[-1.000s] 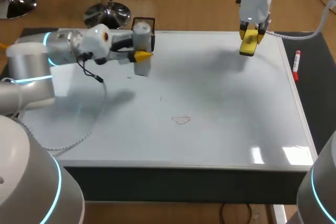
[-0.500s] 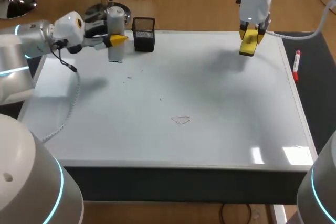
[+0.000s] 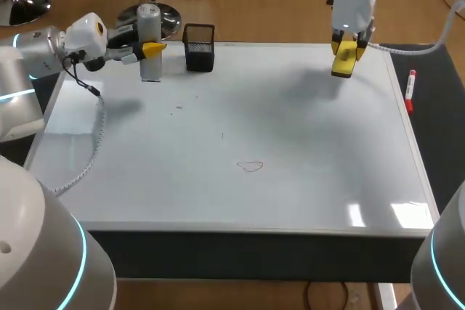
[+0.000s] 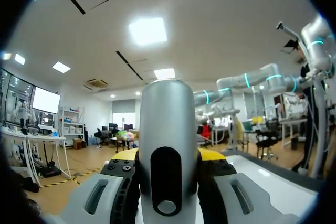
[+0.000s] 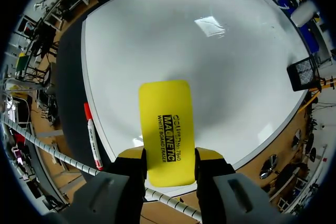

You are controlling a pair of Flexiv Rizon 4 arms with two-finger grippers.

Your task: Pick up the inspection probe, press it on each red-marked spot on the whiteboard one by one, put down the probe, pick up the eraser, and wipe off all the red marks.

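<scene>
L gripper (image 3: 149,50) clamps the probe (image 3: 149,23) upright at the board's (image 3: 305,143) far-L edge, just beside a black mesh cup (image 3: 198,47). Red squiggle (image 3: 251,167) sits near mid-board, 2 small specks (image 3: 223,136) toward the cup. R gripper (image 3: 346,50) grips the eraser (image 5: 165,129) above the far-R corner. Marker (image 3: 410,91) lies on the mat (image 3: 439,128) beside the board.

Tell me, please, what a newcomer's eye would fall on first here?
The yellow eraser in the right gripper, above the whiteboard's far right corner, stands out first. Next the silver probe, held upright by the left gripper at the far left, beside a black mesh cup. A faint red mark sits mid-board.
</scene>
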